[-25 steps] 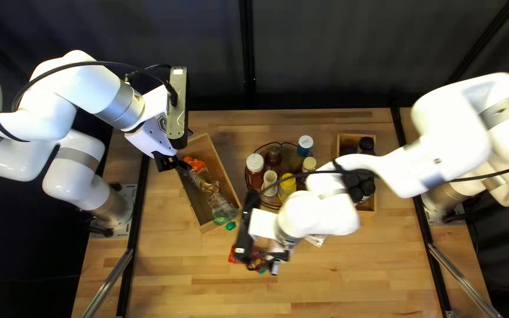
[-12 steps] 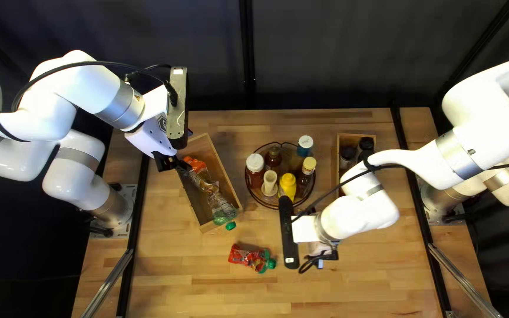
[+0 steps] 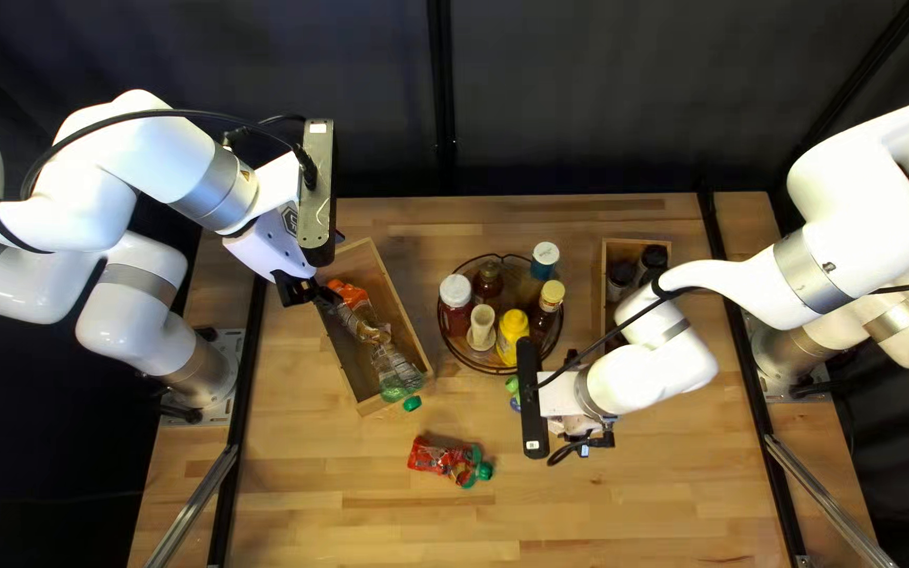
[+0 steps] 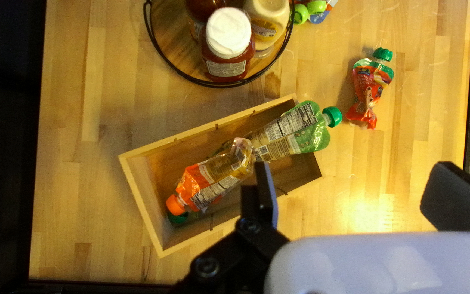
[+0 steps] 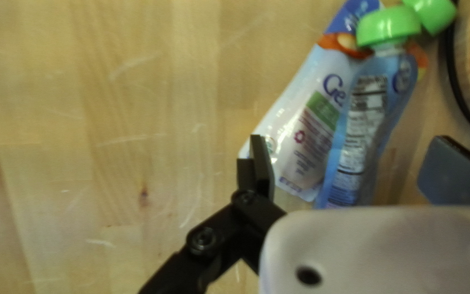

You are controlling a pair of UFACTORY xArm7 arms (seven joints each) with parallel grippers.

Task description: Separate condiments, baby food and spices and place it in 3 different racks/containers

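Two blue pouches point(image 5: 357, 136) now under right gripper point(image 3: 584, 437), earlier over red pouch point(image 3: 438, 458).

You are viewing: tabletop point(image 3: 328, 515), smooth wood, shining under light; box point(image 4: 150, 196), smooth wood; round tray point(image 4: 169, 32), grained wood within dark wire; red pouch point(image 4: 366, 90), crinkled plastic, gleaming; light-blue pouch point(image 5: 354, 136), glossy plastic; curtain point(image 3: 581, 84), matt cloth, hanging dark.
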